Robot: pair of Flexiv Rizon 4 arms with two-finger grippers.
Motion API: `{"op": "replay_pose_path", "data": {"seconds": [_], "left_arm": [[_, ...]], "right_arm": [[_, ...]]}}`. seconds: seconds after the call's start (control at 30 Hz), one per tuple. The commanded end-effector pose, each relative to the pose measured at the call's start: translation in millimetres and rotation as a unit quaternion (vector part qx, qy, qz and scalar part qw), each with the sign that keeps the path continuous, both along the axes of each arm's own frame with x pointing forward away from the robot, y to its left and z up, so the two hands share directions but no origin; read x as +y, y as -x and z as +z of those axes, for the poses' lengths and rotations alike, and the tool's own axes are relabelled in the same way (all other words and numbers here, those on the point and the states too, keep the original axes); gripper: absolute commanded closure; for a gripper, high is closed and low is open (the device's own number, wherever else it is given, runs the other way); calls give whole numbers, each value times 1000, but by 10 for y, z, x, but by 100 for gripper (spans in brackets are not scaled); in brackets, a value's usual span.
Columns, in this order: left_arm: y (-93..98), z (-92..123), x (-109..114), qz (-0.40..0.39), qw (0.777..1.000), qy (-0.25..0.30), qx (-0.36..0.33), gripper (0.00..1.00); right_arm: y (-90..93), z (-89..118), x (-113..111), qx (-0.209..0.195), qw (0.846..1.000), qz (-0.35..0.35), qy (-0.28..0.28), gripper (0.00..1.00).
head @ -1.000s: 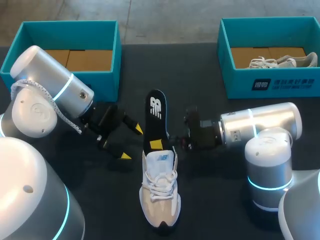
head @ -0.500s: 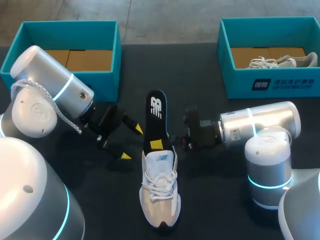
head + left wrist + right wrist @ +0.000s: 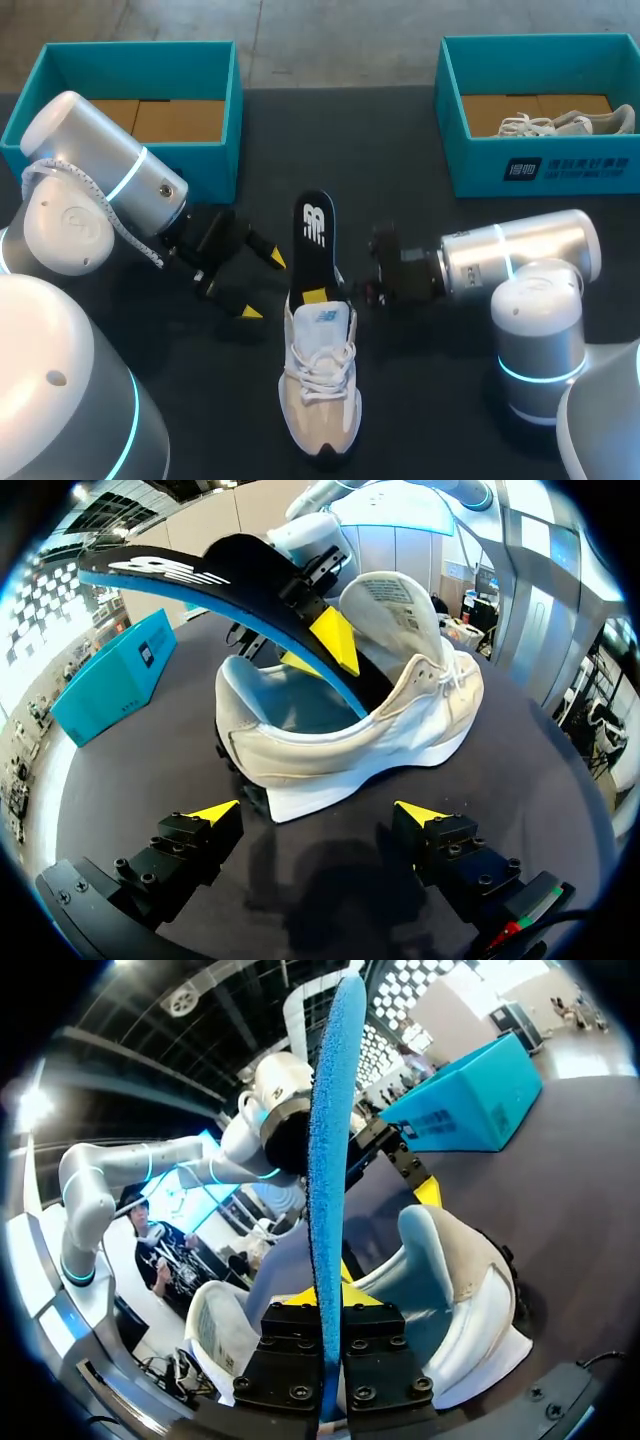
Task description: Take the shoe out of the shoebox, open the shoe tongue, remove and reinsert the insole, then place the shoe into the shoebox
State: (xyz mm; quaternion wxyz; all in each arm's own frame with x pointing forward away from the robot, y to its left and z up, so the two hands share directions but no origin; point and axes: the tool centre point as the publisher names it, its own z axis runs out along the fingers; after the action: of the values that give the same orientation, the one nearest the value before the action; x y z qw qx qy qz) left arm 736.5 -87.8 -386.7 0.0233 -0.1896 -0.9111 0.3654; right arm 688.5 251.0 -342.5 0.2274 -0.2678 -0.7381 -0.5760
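Working moment, seen from the head and both wrist views. The white sneaker (image 3: 320, 375) lies upright on the dark table (image 3: 400, 140), outside both boxes, its toe toward me and its heel toward the far edge. The dark insole (image 3: 315, 240) stands partly out of the sneaker: its lower end sits in the heel opening, and the rest rises up and away beyond the heel. My right gripper (image 3: 332, 291) comes in just beside the sneaker's heel on its right and is clenched on the insole's edge, one finger on each face, as the right wrist view confirms (image 3: 323, 1332). My left gripper (image 3: 262, 285) hangs near the sneaker's heel on its left, fingers spread wide and grasping nothing; in its wrist view (image 3: 316, 815) the sneaker lies ahead of the fingers, apart from both, with the tongue (image 3: 390, 600) lifted. The empty teal shoebox (image 3: 212, 168) stands well beyond the sneaker to its left; a second teal shoebox (image 3: 540, 168), holding another white shoe (image 3: 560, 125), stands well beyond it to its right.
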Motion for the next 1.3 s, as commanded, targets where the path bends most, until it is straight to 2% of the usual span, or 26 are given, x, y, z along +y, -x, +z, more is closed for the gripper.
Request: {"op": "replay_pose_path", "data": {"seconds": [0.03,0.47,0.87,0.93,0.97,1.0,1.3], "left_arm": [[9,8,1,0,1000,-2,-1,0],[9,8,1,0,1000,-2,-1,0],[9,8,1,0,1000,-2,-1,0],[9,8,1,0,1000,-2,-1,0],[9,8,1,0,1000,-2,-1,0],[9,8,1,0,1000,-2,-1,0],[9,8,1,0,1000,-2,-1,0]], "right_arm": [[42,-10,-1,2,1000,0,3,100],[123,-85,11,20,1000,14,12,100],[106,-74,1,17,1000,5,4,100],[92,-54,2,15,1000,3,3,87],[85,-44,4,13,1000,1,3,76],[78,-31,4,10,1000,0,3,74],[6,68,7,-9,1000,-14,-2,76]]}}
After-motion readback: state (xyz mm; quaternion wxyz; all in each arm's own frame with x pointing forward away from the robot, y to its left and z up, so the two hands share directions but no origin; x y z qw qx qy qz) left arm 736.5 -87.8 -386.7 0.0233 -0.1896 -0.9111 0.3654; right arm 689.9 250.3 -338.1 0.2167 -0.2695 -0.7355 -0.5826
